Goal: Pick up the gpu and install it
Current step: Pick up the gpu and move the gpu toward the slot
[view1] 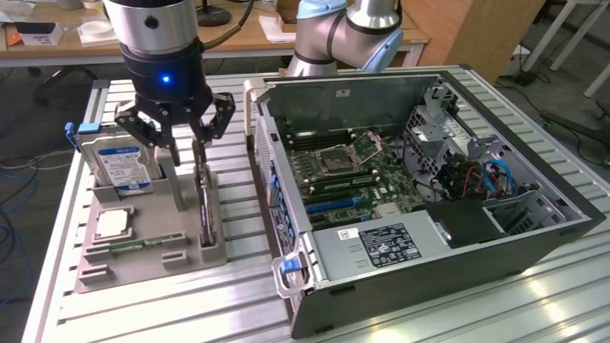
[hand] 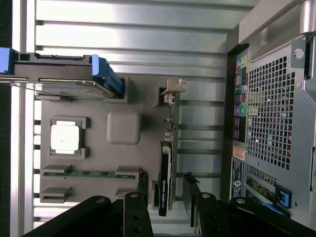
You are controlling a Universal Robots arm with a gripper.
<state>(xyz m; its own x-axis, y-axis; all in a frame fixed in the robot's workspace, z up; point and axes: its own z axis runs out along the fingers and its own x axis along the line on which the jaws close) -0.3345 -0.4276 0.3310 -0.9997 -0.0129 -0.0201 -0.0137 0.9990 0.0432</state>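
Wrist view shows the gripper (hand: 166,183) spread open astride the gpu (hand: 164,158), which stands on edge.

Hard drive (view1: 116,161) upright in grey tray (view1: 133,268); open computer case (view1: 458,279) beside.

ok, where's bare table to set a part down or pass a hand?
Free, in the exterior view: aluminium slatted table below the grey parts tray, and its lower-right corner by the open black computer case. Tray-to-case gap is narrow. Crowded: the tray, with the open tool over the black gpu card standing on edge.
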